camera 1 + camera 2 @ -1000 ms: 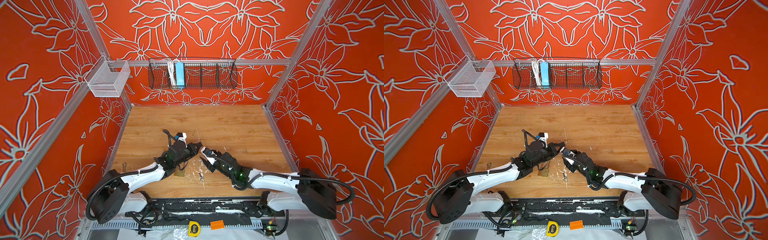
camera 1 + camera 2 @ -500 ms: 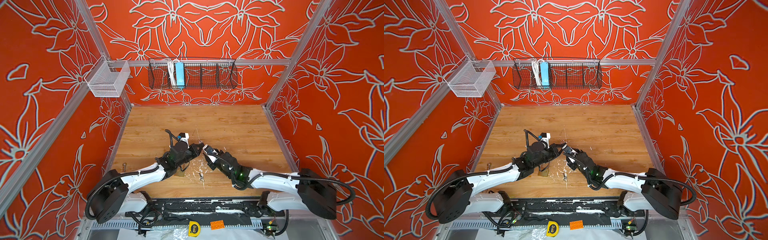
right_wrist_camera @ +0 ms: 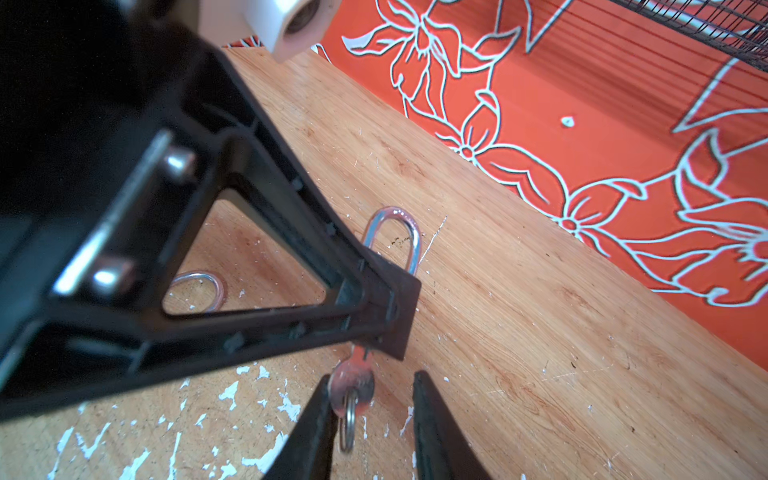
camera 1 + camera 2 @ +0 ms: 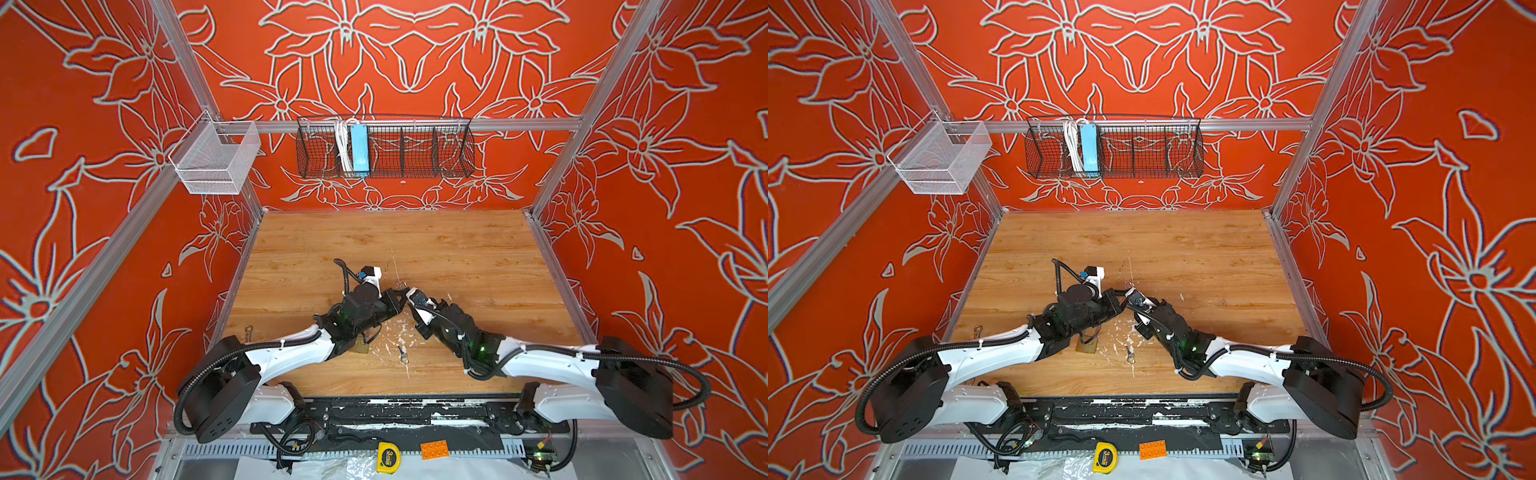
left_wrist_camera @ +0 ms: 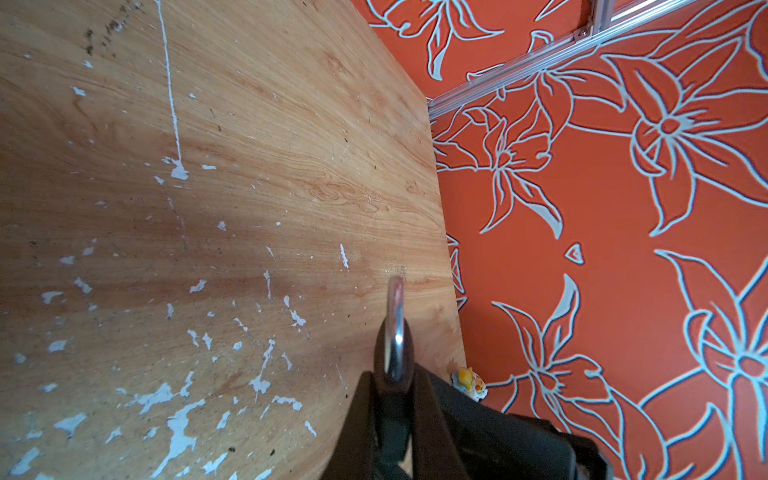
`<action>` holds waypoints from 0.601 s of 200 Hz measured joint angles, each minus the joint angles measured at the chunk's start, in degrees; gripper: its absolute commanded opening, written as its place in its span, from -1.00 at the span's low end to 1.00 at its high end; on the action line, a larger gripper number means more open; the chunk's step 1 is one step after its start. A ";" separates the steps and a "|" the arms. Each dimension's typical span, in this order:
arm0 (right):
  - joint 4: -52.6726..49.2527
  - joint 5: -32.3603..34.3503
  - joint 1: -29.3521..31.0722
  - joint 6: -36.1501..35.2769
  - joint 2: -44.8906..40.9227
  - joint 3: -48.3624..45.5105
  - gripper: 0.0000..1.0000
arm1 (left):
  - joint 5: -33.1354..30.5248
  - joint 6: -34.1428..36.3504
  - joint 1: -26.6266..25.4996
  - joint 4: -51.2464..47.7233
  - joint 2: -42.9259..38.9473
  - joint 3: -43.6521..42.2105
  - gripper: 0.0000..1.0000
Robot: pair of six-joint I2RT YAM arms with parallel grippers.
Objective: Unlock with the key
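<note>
Right wrist view gives you the clearest look: the right gripper (image 3: 374,376) is partly open. Its fingers sit either side of the key's round head, one touching it and the other just apart. The key (image 3: 352,384) sticks out of the padlock (image 3: 392,212) at the end opposite the shackle, with a split ring hanging from it. Your left gripper (image 3: 390,307) is clamped on the padlock body, held over the wooden table (image 4: 457,249). A brass padlock (image 4: 359,347) lies on the table beneath the left arm.
</note>
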 measured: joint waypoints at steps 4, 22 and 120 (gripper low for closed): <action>-0.07 0.07 0.00 0.02 0.00 0.00 -0.40 | 0.00 0.00 -0.02 0.02 0.02 0.02 -1.00; -0.28 0.24 0.02 0.15 0.00 0.15 -0.47 | -0.02 0.00 -0.17 0.02 0.13 0.20 -1.00; -1.79 -0.57 0.22 0.35 0.00 0.31 -0.81 | -0.48 0.31 -0.37 0.50 1.16 0.85 -1.00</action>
